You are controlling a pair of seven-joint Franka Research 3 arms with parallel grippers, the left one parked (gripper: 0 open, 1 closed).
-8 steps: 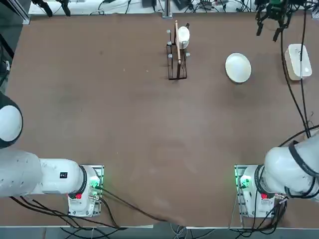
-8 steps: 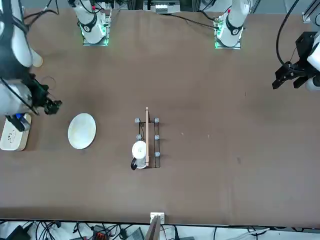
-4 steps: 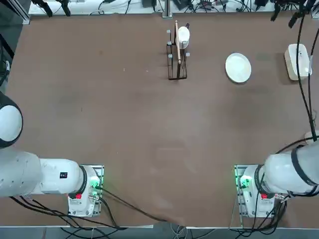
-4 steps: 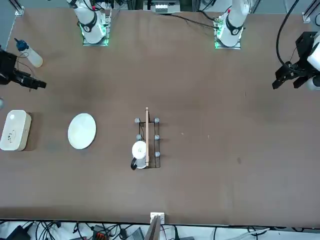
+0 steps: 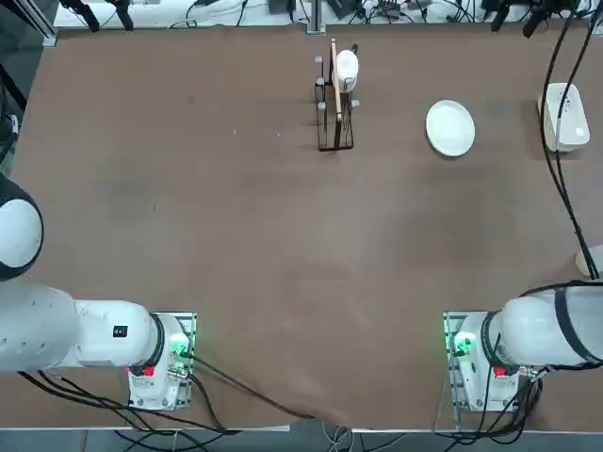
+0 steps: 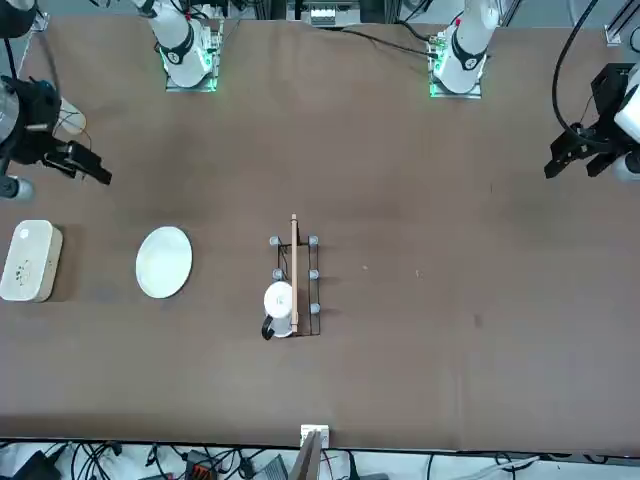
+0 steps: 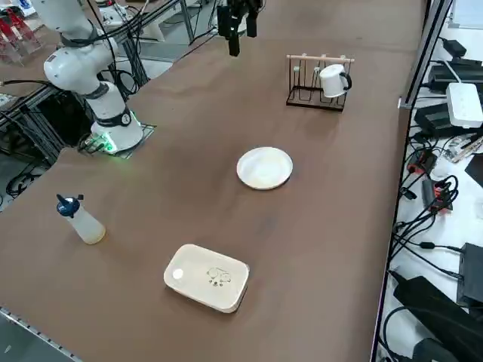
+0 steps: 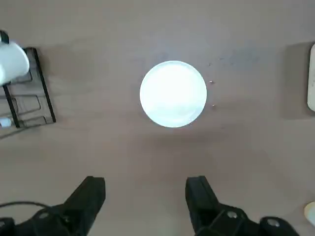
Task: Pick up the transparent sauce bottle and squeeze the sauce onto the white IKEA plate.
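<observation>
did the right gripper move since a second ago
Yes. In the front view the right gripper, open, was right beside the cream dish; now it hangs farther from it, toward the arms' bases, high over the table.

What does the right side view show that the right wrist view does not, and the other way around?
Only the right side view shows the whole transparent sauce bottle with its blue cap, standing apart from the rest, and the full cream-white dish. Only the right wrist view shows the right claw from close, its fingers open, high above the table with nothing between them. Both show the white IKEA plate and the rack with a white cup.
</observation>
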